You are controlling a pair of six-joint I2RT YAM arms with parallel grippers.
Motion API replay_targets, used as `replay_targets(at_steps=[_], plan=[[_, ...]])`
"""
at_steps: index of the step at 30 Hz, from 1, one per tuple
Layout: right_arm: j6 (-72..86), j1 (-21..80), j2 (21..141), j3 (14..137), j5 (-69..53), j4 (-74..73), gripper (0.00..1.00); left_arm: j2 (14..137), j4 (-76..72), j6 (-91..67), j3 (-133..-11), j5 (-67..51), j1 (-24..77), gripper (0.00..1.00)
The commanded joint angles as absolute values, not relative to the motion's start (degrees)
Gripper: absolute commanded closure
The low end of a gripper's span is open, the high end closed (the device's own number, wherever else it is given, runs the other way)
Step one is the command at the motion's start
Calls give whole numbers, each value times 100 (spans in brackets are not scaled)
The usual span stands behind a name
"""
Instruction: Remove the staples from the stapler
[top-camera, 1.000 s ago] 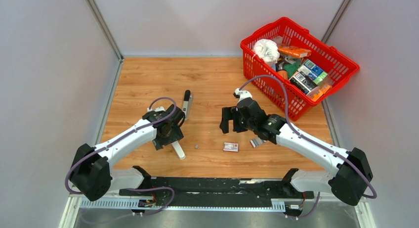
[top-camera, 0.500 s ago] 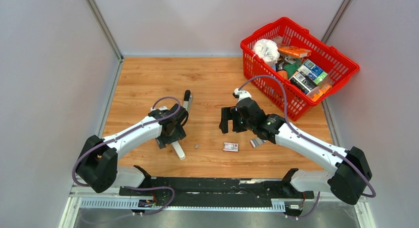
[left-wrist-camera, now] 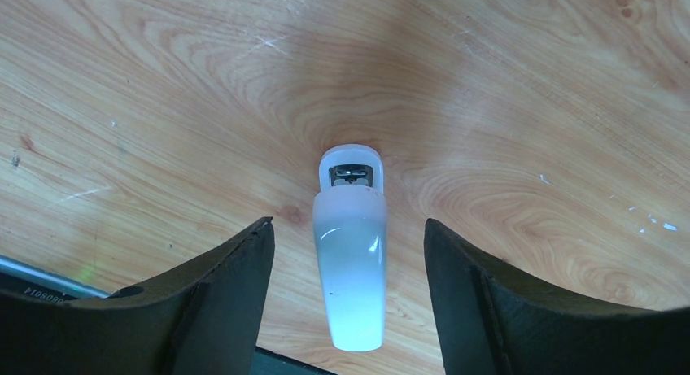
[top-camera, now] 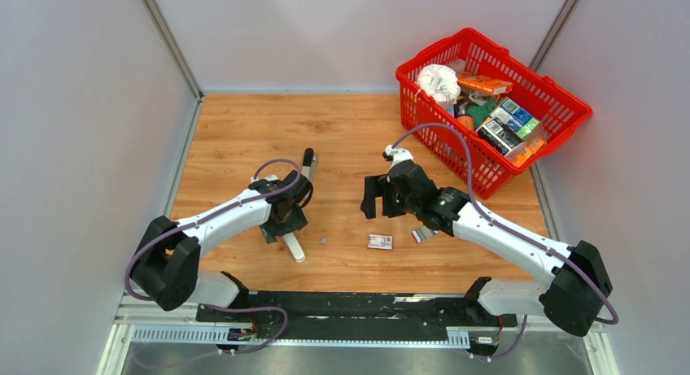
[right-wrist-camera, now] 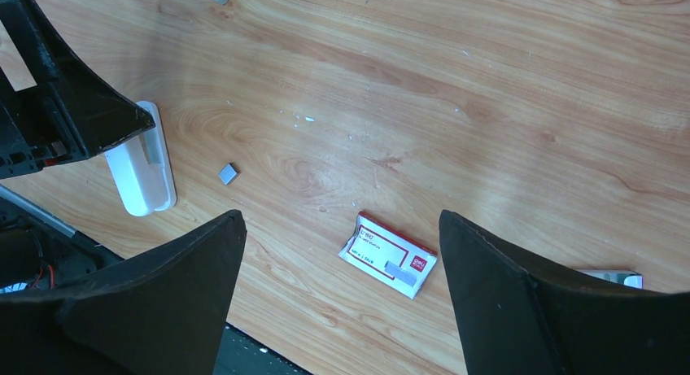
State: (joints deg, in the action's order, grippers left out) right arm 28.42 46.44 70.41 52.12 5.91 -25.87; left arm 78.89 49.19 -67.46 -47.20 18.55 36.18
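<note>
Grey walls close in a wooden worktop (top-camera: 244,131). A red basket (top-camera: 435,131) full of mixed goods sits at its far right corner.

The left arm (top-camera: 220,220) reaches in over the left middle of the worktop. The left jaws are open and grip nothing. In the wrist view the two dark fingers (left-wrist-camera: 203,302) stand either side of the stapler (left-wrist-camera: 351,269), each clear of it. The stapler here is a white tapered piece lying flat on the wood, with a small metal plate at its far end. Just beyond the left arm's wrist lies a dark bar (top-camera: 307,167). Whether it joins the white piece cannot be told, as the wrist hides the gap between them.

The staples (right-wrist-camera: 228,173) show as one tiny grey square on the bare wood. It lies just right of the stapler and apart from it, between the stapler and a red-and-white box (right-wrist-camera: 389,255) lying flat.

The right arm (top-camera: 504,237) stretches towards the middle of the worktop. The right jaws are spread wide and hold nothing. In the wrist view the box lies on the wood between the two fingers (right-wrist-camera: 521,302), with neither touching it. A small silver-white item (right-wrist-camera: 614,277) lies partly hidden behind the finger on the right of that view.
</note>
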Motion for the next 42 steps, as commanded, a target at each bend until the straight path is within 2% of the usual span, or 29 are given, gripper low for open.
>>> replay_targets(at_steps=[1, 17, 20, 26, 27, 31, 32, 33, 42], plan=[[2768, 4667, 7014, 5221, 545, -2364, 10, 7822, 4817, -6917, -4781, 1898, 3674, 27], [2777, 4667, 6908, 5186, 501, -2382, 15, 7892, 4808, -7242, -4649, 2021, 3727, 36], [2769, 4667, 6899, 5203, 501, -2399, 16, 7858, 4799, -7260, -4641, 2074, 3735, 42], [2742, 4667, 6935, 5247, 501, -2426, 18, 7796, 4825, -7251, -4623, 2101, 3744, 62], [2742, 4667, 6935, 5247, 501, -2417, 18, 7778, 4843, -7251, -4614, 2092, 3744, 63], [2733, 4667, 6917, 5273, 492, -2417, 19, 7717, 4843, -7260, -4597, 2048, 3753, 83], [2733, 4667, 6917, 5273, 492, -2426, 19, 7699, 4834, -7225, -4605, 2030, 3753, 97], [2733, 4667, 6908, 5273, 501, -2417, 19, 7664, 4825, -7190, -4623, 2004, 3753, 100], [2593, 4667, 6724, 5282, 422, -2540, 19, 7112, 4123, -5837, -4948, 1653, 3806, 100]])
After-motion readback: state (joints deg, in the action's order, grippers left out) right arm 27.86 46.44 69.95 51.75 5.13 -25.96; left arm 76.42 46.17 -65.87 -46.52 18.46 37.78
